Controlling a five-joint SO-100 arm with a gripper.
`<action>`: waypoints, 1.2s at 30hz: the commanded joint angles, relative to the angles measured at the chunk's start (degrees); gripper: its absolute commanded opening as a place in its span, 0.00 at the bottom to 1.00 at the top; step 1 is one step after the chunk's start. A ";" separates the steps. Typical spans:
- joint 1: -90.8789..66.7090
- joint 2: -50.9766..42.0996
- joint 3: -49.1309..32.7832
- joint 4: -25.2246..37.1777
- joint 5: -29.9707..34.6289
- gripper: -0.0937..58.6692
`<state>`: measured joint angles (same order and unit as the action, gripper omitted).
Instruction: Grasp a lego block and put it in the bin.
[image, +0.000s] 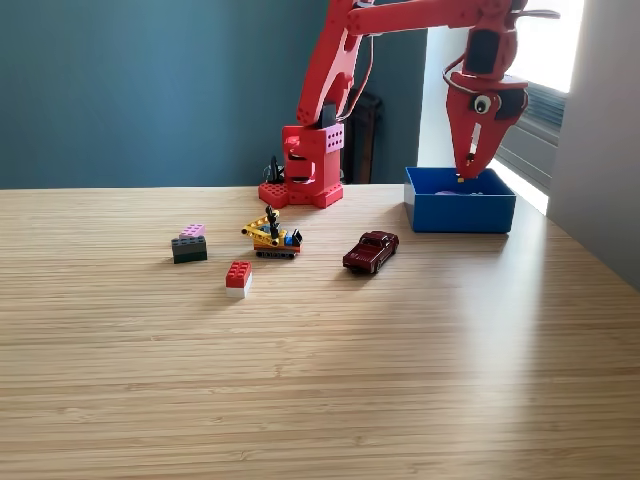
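Bin (459, 213), wooden table (320, 380), teal wall (140, 90)

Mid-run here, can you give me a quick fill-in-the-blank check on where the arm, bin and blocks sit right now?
1. The gripper hangs above the ____ bin.
2. The toy car on the table is dark ____.
3. The red block sits on a ____ piece.
4. The pink block sits behind a ____ block.

Missing words: blue; red; white; dark
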<state>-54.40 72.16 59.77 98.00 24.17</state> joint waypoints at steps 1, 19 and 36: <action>-5.63 2.46 -2.55 1.32 -0.70 0.00; -9.58 2.46 0.18 1.32 -4.75 0.47; 29.09 2.55 -0.79 2.02 -8.70 0.00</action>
<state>-36.21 72.16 61.00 98.70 17.84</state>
